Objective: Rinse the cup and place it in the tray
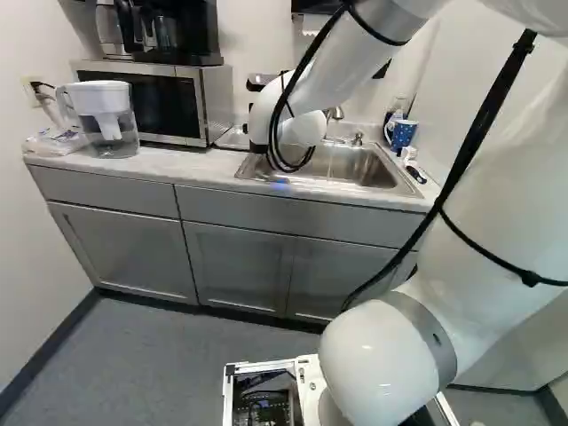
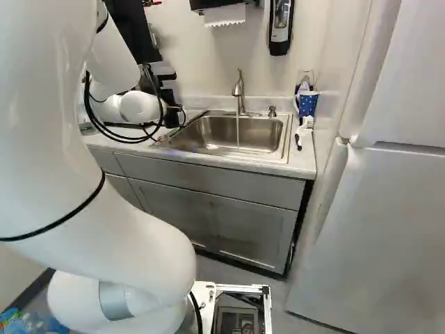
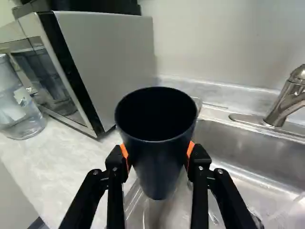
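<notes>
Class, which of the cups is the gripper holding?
The plain dark cup, clamped in the gripper; the blue patterned mug stands beside the sink.

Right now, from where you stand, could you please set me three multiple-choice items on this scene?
1. Where is the water pitcher?
A) In the sink
B) On the counter, beside the microwave
C) Beside the blue mug

2. What colour is the cup in the end effector?
A) White
B) Red
C) Dark, near black

3. What is the faucet doing?
A) Running
B) Standing dry
C) Dripping onto the floor

Key:
1: B, the left base view shows it next to the microwave.
2: C, the wrist view shows a dark cup between orange pads.
3: A, a thin stream falls into the basin.
</notes>
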Motion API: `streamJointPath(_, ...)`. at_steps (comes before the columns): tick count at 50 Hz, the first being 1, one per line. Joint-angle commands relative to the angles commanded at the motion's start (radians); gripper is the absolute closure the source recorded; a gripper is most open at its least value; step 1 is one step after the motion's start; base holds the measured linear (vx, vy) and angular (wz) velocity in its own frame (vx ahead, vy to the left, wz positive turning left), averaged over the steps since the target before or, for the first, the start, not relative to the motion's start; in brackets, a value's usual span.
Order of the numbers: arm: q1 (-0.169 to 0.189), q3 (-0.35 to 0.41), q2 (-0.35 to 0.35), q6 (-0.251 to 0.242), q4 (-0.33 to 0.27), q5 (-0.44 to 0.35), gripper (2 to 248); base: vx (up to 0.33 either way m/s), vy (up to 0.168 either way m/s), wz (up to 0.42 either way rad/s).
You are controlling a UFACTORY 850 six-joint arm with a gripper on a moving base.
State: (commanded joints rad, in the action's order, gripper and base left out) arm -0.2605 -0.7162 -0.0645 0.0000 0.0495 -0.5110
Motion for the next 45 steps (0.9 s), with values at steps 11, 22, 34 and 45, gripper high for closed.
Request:
streamJointPath(11,0.036,-0.006,0.006,0.000,0.000,0.000,125,0.000,0.000,0.000)
streamJointPath(22,0.072,-0.011,0.011,0.000,0.000,0.000,125,0.000,0.000,0.000)
streamJointPath(34,0.109,-0.009,0.026,0.000,0.000,0.000,125,0.000,0.000,0.000)
streamJointPath(45,0.144,-0.008,0.049,0.000,0.000,-0.009,125,0.000,0.000,0.000)
